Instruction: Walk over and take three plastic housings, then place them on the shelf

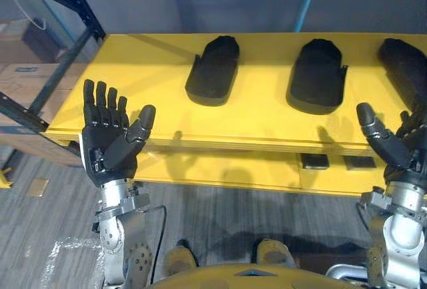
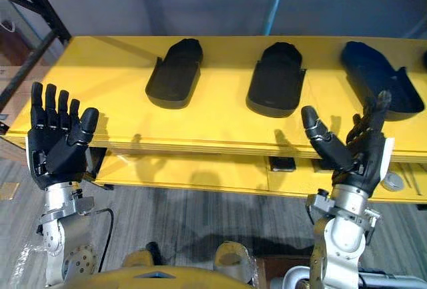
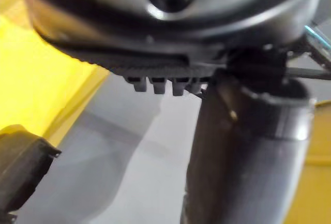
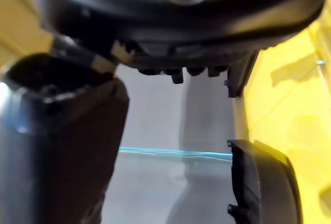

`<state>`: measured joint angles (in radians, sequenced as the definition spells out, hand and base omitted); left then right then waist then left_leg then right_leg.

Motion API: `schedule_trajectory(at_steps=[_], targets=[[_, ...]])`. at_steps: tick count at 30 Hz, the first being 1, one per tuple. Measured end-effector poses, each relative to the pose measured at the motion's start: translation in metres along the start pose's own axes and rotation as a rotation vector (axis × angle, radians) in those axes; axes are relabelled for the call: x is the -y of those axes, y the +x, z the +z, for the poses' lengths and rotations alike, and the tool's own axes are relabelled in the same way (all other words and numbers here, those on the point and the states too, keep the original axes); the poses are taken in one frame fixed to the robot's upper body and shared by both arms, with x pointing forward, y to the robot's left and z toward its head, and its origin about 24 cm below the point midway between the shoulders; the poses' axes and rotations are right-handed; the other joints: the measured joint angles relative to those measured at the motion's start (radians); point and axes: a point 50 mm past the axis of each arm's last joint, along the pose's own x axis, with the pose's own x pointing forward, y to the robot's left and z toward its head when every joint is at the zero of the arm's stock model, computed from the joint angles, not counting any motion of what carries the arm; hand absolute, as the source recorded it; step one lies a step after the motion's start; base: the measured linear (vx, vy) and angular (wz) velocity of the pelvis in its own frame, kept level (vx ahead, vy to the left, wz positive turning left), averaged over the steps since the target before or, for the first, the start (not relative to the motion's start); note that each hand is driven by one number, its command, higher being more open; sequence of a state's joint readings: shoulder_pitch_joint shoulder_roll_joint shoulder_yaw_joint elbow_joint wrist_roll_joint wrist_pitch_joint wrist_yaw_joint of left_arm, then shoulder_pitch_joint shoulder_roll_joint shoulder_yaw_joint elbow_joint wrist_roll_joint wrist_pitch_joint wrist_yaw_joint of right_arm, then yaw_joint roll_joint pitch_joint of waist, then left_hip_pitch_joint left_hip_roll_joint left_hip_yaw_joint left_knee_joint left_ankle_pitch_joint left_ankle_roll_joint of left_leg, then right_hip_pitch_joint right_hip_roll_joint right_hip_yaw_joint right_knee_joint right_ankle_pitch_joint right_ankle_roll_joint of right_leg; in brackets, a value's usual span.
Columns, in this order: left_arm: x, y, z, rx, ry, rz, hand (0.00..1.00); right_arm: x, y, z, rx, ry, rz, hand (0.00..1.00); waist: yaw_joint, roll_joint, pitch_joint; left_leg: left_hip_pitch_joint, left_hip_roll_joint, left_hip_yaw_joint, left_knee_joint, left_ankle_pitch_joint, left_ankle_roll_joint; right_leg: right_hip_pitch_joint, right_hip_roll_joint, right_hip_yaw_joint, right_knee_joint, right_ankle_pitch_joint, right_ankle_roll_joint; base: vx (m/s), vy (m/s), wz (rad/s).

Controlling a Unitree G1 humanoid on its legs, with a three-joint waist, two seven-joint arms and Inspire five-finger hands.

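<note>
Left robot hand (image 1: 110,141) and right robot hand (image 2: 347,150) both splayed, empty, raised before yellow tabletop (image 1: 143,82) edge. Left housing (image 1: 213,70), middle housing (image 1: 317,75), right housing (image 2: 377,79) lie flat, well apart. Risks: smooth domed shells may slip from my pinch; low reach may knock edge.

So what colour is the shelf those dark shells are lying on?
Bright yellow. The shelf shows best in the right eye view.

This looks like a warehouse or factory storeroom. Broad yellow shelf boards (image 1: 147,69) sit in a dark steel rack frame (image 1: 80,5), with brown cardboard boxes (image 1: 23,79) stacked beside it.
</note>
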<state>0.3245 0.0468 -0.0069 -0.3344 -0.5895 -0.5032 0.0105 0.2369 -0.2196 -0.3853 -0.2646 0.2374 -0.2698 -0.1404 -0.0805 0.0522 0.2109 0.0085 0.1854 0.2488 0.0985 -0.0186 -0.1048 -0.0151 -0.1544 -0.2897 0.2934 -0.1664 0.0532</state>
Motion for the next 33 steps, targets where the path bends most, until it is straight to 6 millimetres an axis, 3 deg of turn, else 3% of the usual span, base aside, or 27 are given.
schedule_trajectory(at_steps=[6, 9, 11, 15, 20, 23, 26, 33], targets=[[0.004, 0.004, -0.001, -0.033, 0.016, -0.082, 1.00, -0.013, 0.029, -0.021, -0.123, -0.044, 0.085, 1.00, 0.026, -0.012, 0.000, -0.007, -0.023, 0.026, -0.019, 0.008, -0.006, -0.002, 0.009, 0.044, -0.102, 0.082, 0.028, -0.05, 0.081, -0.22], [0.002, 0.008, 0.001, -0.051, 0.055, -0.114, 1.00, -0.011, 0.061, -0.035, -0.218, -0.091, 0.109, 1.00, 0.029, -0.043, -0.002, -0.039, -0.042, 0.027, -0.015, 0.016, 0.005, 0.000, 0.000, 0.046, -0.173, 0.138, 0.042, -0.05, 0.106, -0.02], [0.003, 0.012, 0.001, -0.045, 0.058, -0.124, 1.00, -0.008, 0.083, -0.036, -0.244, -0.098, 0.108, 1.00, 0.038, -0.049, 0.000, -0.045, -0.051, 0.024, -0.013, 0.019, 0.010, 0.001, -0.006, 0.045, -0.183, 0.149, 0.047, -0.05, 0.074, 0.05], [0.008, 0.018, 0.001, -0.027, 0.046, -0.157, 1.00, 0.000, 0.134, -0.025, -0.268, -0.097, 0.060, 1.00, 0.053, -0.047, 0.000, -0.077, -0.053, -0.004, 0.006, 0.026, 0.019, 0.006, -0.007, 0.019, -0.206, 0.166, 0.046, -0.04, 0.021, 0.17], [0.013, 0.020, -0.006, -0.062, 0.048, -0.210, 1.00, -0.006, 0.180, -0.003, -0.265, -0.093, 0.066, 1.00, 0.077, -0.031, 0.018, -0.107, -0.051, -0.031, 0.032, 0.029, 0.023, 0.004, -0.005, 0.001, -0.211, 0.176, 0.042, -0.05, 0.009, 0.13], [0.013, 0.021, -0.007, -0.069, 0.050, -0.219, 1.00, -0.020, 0.195, 0.007, -0.255, -0.089, 0.093, 1.00, 0.087, -0.019, 0.046, -0.119, -0.051, -0.034, 0.039, 0.033, 0.028, -0.001, -0.005, -0.001, -0.217, 0.187, 0.042, -0.06, 0.023, 0.04], [0.015, 0.024, -0.007, -0.061, 0.045, -0.229, 1.00, -0.020, 0.207, 0.017, -0.262, -0.103, 0.082, 1.00, 0.105, -0.011, 0.087, -0.130, -0.052, -0.037, 0.041, 0.038, 0.032, -0.004, -0.004, -0.006, -0.230, 0.201, 0.041, -0.06, 0.022, 0.03], [0.022, 0.028, -0.008, -0.058, -0.039, -0.338, 1.00, -0.035, 0.237, 0.060, -0.236, -0.100, 0.008, 1.00, 0.113, 0.016, 0.179, -0.183, -0.052, -0.031, 0.040, 0.058, 0.040, -0.058, -0.002, 0.006, -0.245, 0.235, 0.036, -0.05, 0.028, -0.04]])
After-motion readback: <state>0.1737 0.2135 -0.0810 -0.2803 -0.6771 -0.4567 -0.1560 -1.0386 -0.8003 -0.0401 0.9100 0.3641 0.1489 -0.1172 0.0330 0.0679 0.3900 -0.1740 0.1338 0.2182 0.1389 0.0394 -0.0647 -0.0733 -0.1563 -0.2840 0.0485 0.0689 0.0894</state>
